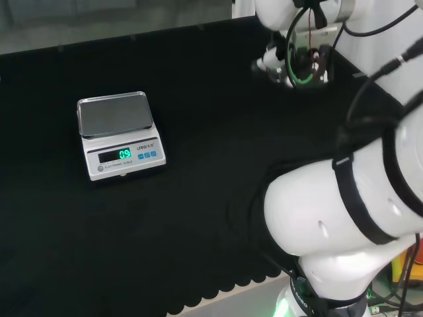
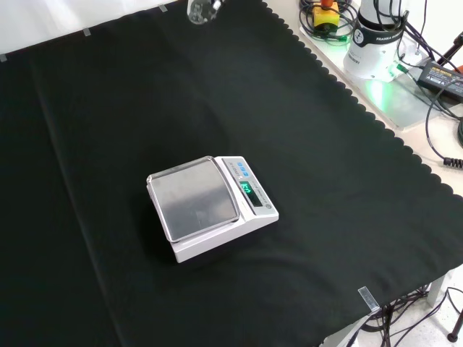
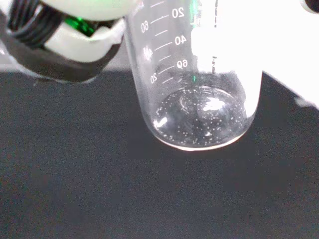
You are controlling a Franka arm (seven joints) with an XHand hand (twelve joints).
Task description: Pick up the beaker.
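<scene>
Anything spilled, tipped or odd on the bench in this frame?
Nothing spilled or damaged. The scale sits flat on the cloth, pan bare. The beaker is off the cloth in the robot hand, small specks on its bottom.

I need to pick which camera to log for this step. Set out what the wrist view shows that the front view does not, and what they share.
Wrist view alone: the beaker's printed graduation marks, small specks on its base, and parts of the hand beside it. Front view alone: the scale with its steel pan and lit display in the middle of the bench, and the arm's base beyond the cloth's scalloped edge. Both: the black cloth, and clear glass, seen in the front view at the top edge.
</scene>
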